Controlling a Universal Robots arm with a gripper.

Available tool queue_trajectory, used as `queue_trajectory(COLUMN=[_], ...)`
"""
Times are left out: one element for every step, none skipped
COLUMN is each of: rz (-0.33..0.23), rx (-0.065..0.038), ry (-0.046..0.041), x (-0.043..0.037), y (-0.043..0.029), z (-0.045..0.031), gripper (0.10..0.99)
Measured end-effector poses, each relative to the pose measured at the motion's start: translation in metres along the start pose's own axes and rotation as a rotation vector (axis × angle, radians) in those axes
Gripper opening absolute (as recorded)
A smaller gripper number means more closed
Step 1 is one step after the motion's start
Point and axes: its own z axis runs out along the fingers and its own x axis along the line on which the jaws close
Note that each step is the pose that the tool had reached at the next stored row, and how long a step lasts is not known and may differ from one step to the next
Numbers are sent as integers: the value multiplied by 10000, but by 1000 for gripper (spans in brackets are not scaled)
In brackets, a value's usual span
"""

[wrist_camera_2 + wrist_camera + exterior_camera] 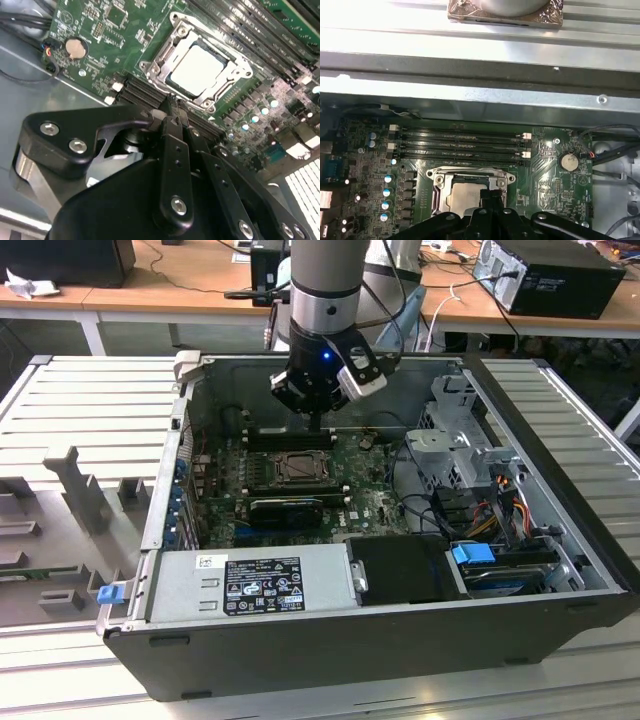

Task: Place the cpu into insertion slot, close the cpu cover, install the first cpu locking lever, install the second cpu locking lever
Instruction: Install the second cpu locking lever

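My black gripper [172,107] blocks one edge of the silver-rimmed insertion slot [200,65]; its fingers are pressed together, holding nothing. The dull silver square cpu [199,69] sits inside, framed by the thin metal cpu cover [167,47].

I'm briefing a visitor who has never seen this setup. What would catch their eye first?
Probably the robot arm reaching down into the open computer case, its gripper over the green board. Next, the cpu, its pale metal top bright in the insertion slot with the cpu cover framing it.
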Motion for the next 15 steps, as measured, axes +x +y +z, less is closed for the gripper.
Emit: queue_trajectory(rz=[0,1,1,0,0,0,1,2,4,10,9,-10,-20,-30,-40], rx=[1,3,2,2,2,2,2,2,3,0,-6,-3,-4,-4,-2], ry=[0,1,1,1,1,2,8,12,28,81,128,142,144,147,149], x=[0,2,3,4,8,12,16,19,22,26,28,30,30,32,36], y=[-13,-30,-57,-72,-112,-151,-197,-232,-277,-341,-376,-389,-392,-397,-414], z=[-2,-5,-8,-10,-14,-18,-21,-23,-21,-8,27,51,70,92,110], gripper=[106,106,106,106,106,106,106,106,106,106,106,106,106,106,106])
